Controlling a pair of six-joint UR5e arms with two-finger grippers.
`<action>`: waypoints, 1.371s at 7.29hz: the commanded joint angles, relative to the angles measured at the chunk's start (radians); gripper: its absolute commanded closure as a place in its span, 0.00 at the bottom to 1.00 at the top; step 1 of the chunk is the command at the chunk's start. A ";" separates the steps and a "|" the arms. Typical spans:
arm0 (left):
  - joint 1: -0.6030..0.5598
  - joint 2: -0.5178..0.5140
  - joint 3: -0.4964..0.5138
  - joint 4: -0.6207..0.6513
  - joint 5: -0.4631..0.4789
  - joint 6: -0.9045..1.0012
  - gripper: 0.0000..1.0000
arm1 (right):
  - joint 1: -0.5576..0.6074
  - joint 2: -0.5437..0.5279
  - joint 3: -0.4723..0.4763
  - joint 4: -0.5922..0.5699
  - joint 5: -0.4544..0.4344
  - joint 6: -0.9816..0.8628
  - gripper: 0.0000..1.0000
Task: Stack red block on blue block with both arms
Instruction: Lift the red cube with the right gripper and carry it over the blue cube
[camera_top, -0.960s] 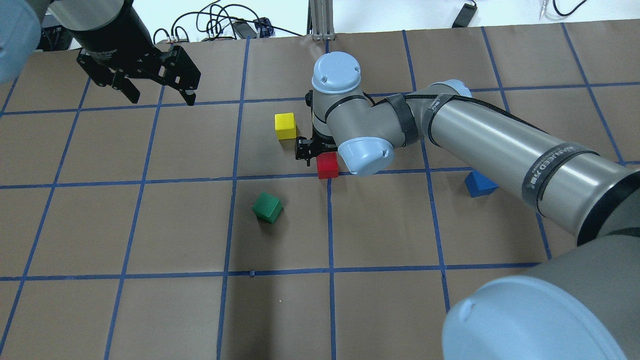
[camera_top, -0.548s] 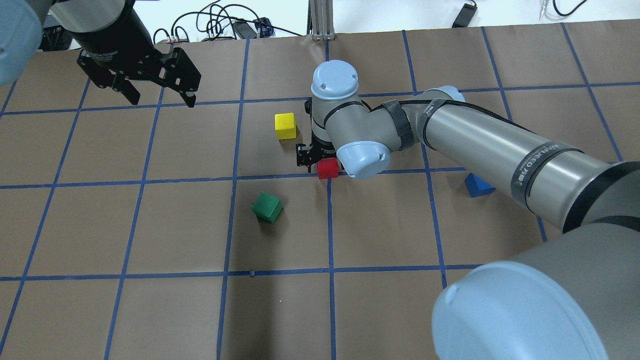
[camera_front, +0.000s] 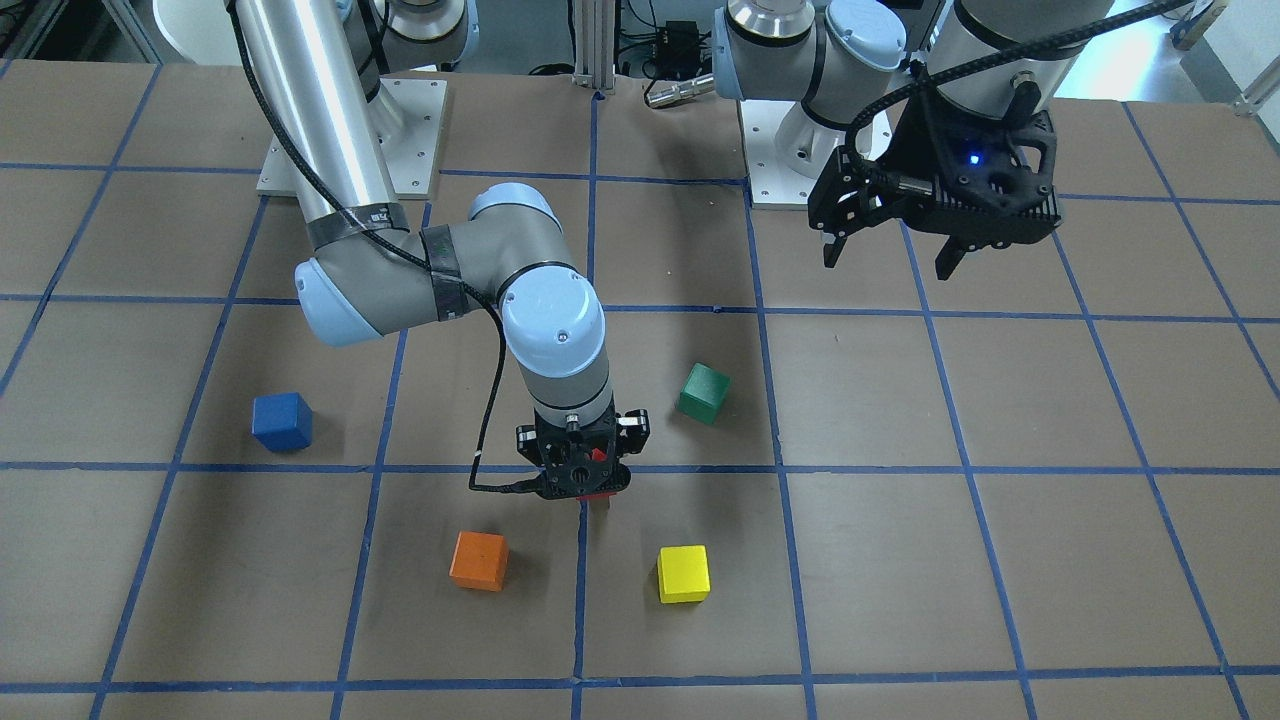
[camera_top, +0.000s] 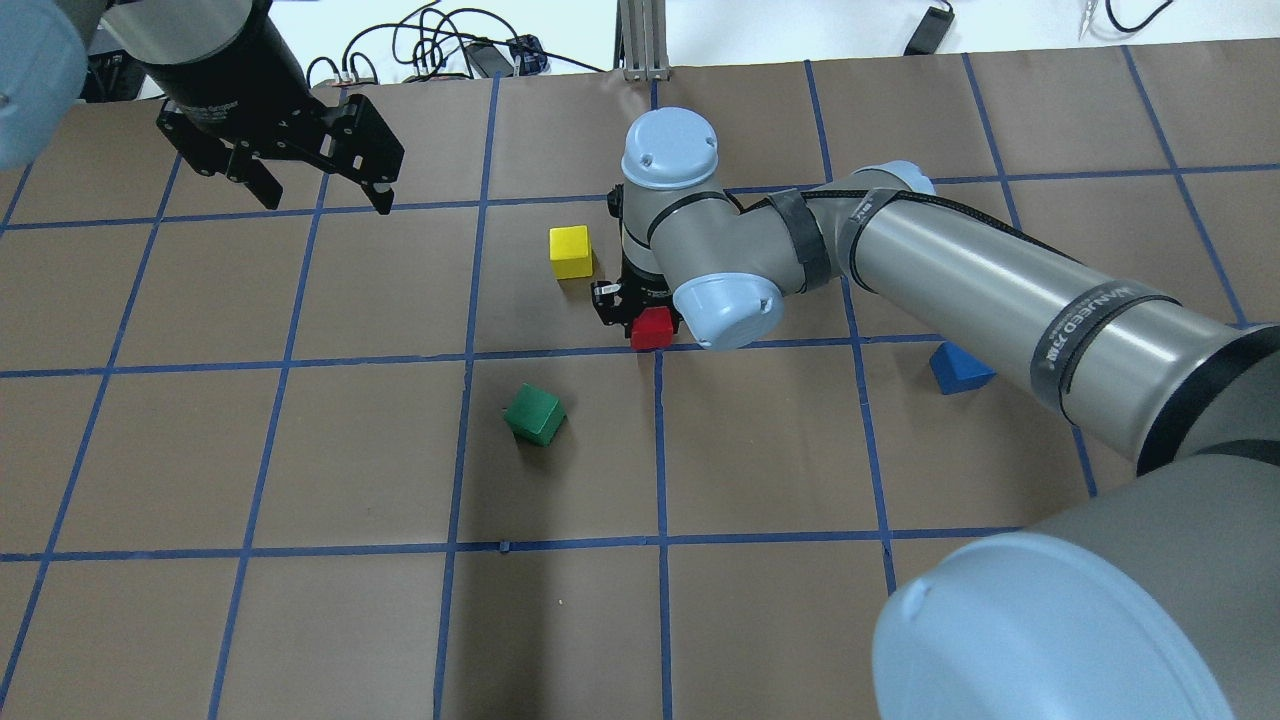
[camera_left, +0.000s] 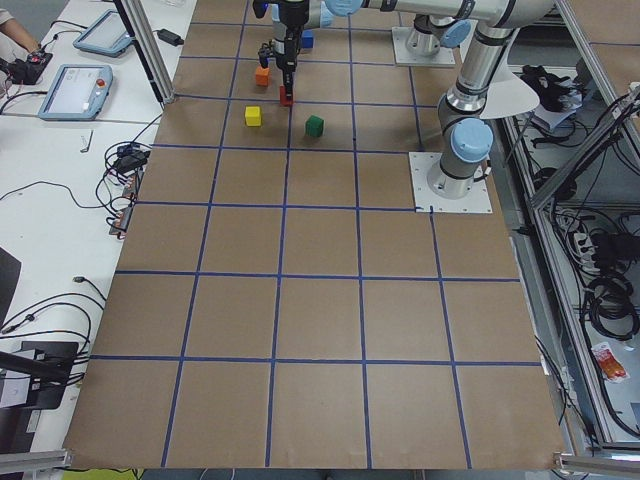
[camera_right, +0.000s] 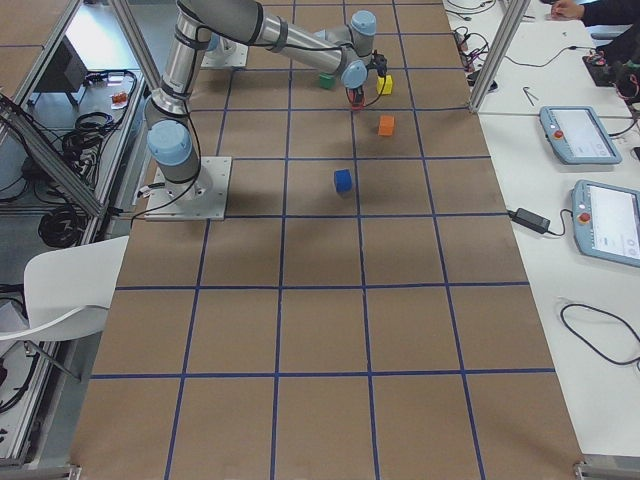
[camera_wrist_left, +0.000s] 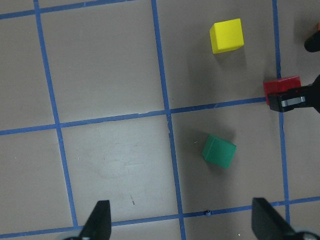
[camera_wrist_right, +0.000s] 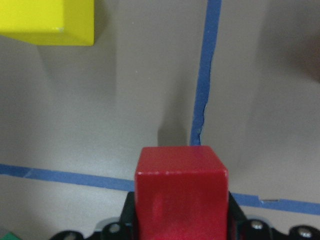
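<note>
Between the clenched fingers of the right hand (camera_front: 588, 480) sits the red block (camera_wrist_right: 181, 195), gripped on two opposite sides. The shadow it casts ahead on the counter (camera_top: 300, 450) suggests it hangs a little clear of the surface, over a crossing of blue tape lines.

Just beyond the hand, away from the robot, lie the yellow block (camera_top: 571, 251) toward the robot's left and the orange block (camera_front: 479, 560) toward its right. The green block (camera_top: 535, 414) is on the near side, toward the left.

The coming move turns on the blue block (camera_front: 282, 421). It stands alone on the counter, well apart from the hand, off toward the robot's right and a little back toward the base, partly under the right arm's forearm in the overhead view. As a cube it has no long axis to line up with, so the carry likely needs only a sideways sweep and squared faces.

The left hand (camera_top: 325, 198) hangs released and empty, far off on the other side, so the right hand is much the nearer.
</note>
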 joint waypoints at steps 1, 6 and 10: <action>0.000 -0.001 -0.001 0.000 0.000 0.000 0.00 | -0.026 -0.075 -0.040 0.109 -0.005 -0.002 1.00; -0.002 -0.001 0.002 0.003 -0.003 -0.003 0.00 | -0.321 -0.381 0.034 0.476 -0.044 -0.249 1.00; -0.002 0.000 -0.001 0.003 -0.008 -0.003 0.00 | -0.522 -0.459 0.287 0.328 -0.066 -0.567 1.00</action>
